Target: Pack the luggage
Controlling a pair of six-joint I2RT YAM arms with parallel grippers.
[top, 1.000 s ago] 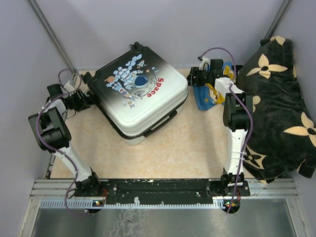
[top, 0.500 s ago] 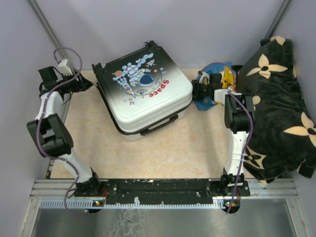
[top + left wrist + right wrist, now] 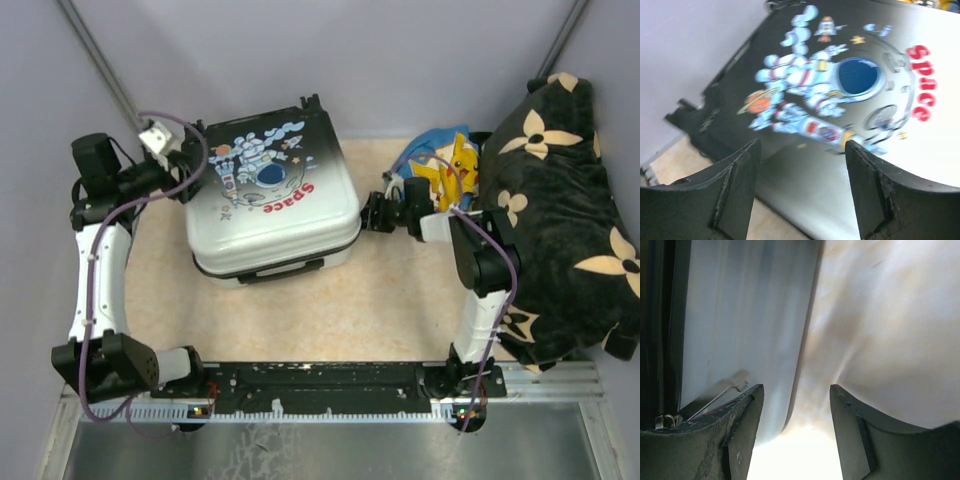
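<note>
The luggage (image 3: 270,195), a small white-to-black hard-shell suitcase with an astronaut print and red "Space", lies closed and flat on the table's left half. My left gripper (image 3: 195,160) is open and empty over its far-left corner; the left wrist view shows the printed lid (image 3: 850,85) between the fingers. My right gripper (image 3: 372,212) is open and empty, low beside the suitcase's right side; the right wrist view shows the white shell (image 3: 750,315) and the beige table (image 3: 880,315).
A big black flower-patterned cushion (image 3: 560,210) fills the right side. A blue cloth with a yellow cartoon toy (image 3: 450,160) lies at the back right, beside the cushion. Grey walls close in the back and sides. The beige tabletop (image 3: 330,310) lies in front of the suitcase.
The suitcase has turned and slid toward the left front. My left arm swung from the far-left wall onto the suitcase's corner. My right gripper moved left, away from the blue cloth, down to the suitcase's side.
</note>
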